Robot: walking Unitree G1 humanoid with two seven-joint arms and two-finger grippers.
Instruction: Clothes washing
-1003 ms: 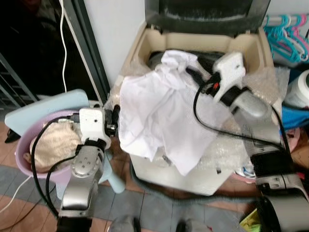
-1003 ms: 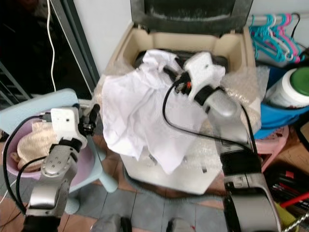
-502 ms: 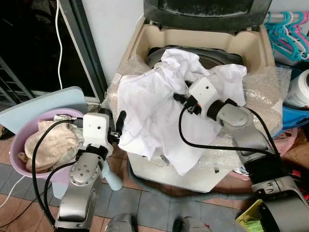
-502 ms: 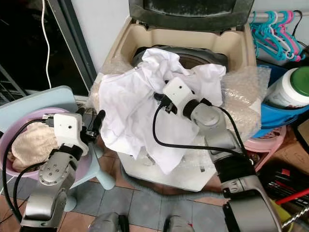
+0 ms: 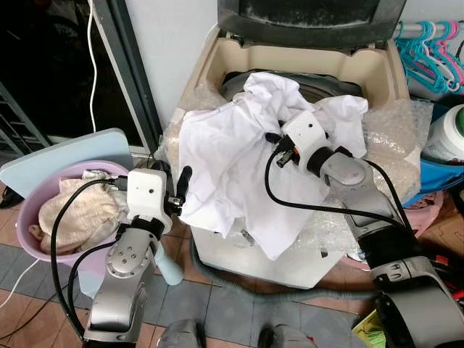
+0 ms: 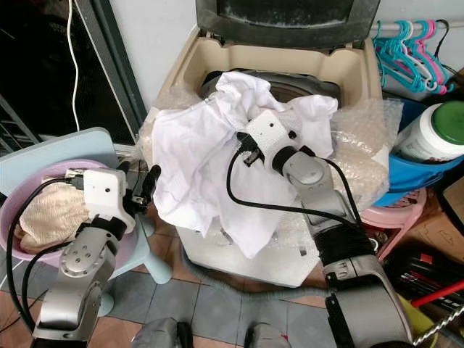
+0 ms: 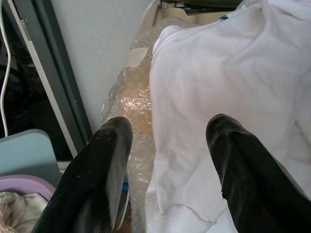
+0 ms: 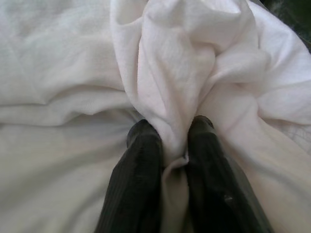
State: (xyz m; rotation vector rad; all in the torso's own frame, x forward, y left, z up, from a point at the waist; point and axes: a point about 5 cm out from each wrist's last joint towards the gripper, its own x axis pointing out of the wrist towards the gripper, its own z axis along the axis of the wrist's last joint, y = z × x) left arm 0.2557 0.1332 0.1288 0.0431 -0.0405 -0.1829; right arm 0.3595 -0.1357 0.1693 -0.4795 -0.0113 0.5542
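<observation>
The right gripper [image 8: 174, 145] pinches a fold of the white shirt [image 5: 225, 159], which hangs over the washer's [image 5: 304, 54] near rim, while the left gripper [image 7: 170, 145] waits open at its left edge.

One white garment [image 5: 232, 159], one washer [image 5: 362, 65], two grippers [image 8: 167, 160] [image 7: 167, 141].

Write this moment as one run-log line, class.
right gripper: shut on white shirt | shirt: draped over washer rim | left gripper: open, beside shirt | basin: holds laundry

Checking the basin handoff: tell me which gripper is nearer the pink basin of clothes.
Left. The left gripper hangs open just beside the pink basin; the right gripper is over the washing machine, pinching the white shirt.
</observation>
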